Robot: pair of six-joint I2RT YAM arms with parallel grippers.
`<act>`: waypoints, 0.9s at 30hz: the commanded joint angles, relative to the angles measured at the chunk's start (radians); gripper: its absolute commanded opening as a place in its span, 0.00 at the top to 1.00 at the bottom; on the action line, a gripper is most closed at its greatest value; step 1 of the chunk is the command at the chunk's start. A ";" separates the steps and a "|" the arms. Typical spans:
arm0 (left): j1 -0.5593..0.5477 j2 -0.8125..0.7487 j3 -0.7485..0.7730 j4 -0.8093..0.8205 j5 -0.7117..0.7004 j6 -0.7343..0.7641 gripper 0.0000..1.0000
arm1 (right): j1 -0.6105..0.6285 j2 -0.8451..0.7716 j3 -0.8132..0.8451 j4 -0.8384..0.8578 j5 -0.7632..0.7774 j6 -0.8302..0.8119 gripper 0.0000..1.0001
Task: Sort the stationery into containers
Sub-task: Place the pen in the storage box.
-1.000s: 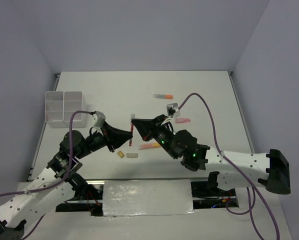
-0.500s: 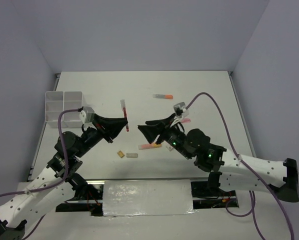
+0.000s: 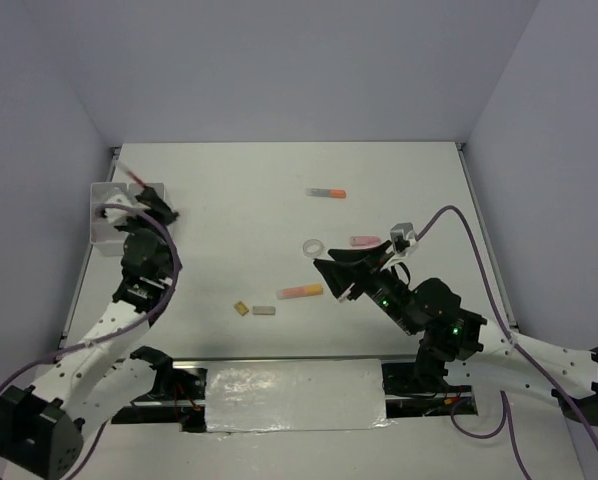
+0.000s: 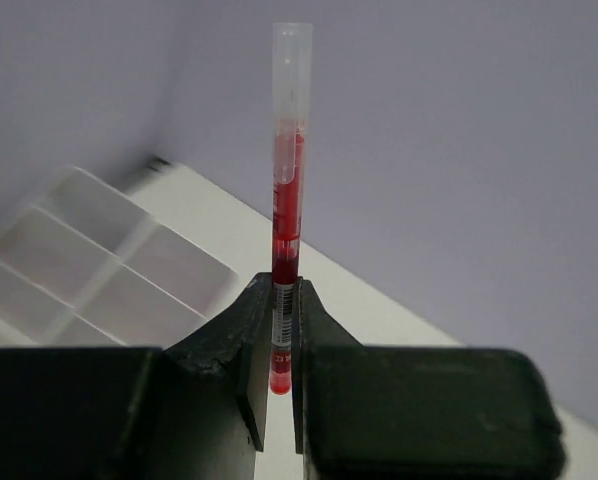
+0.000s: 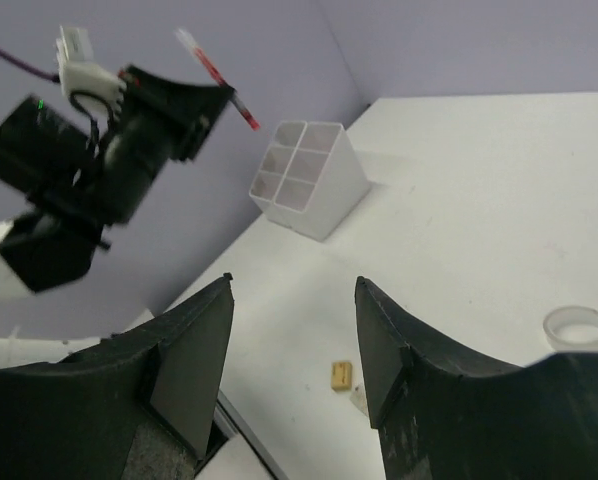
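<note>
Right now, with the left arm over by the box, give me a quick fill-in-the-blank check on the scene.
1. The left hand is shut on a ____ pen.
2. The right hand is open and holds ____.
3. The white box is divided into ____ compartments.
4. The tape ring lies on the ____, not in the box.
Missing words: red; nothing; six; table.

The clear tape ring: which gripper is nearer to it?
Right. The right gripper, open, is just beside the tape ring; the left gripper, shut on the red pen, is far away, near the white box.
</note>
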 commanded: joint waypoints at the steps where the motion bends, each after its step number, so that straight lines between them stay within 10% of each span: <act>1: 0.258 0.081 0.089 0.174 -0.099 -0.007 1.00 | -0.004 -0.025 -0.042 0.005 -0.022 -0.015 0.41; 9: 0.622 0.441 0.290 0.133 0.161 -0.105 1.00 | -0.015 -0.052 -0.113 0.052 -0.030 -0.025 0.41; 27: 0.731 0.745 0.318 0.321 0.229 -0.008 1.00 | -0.307 -0.081 -0.131 -0.036 -0.337 0.091 0.38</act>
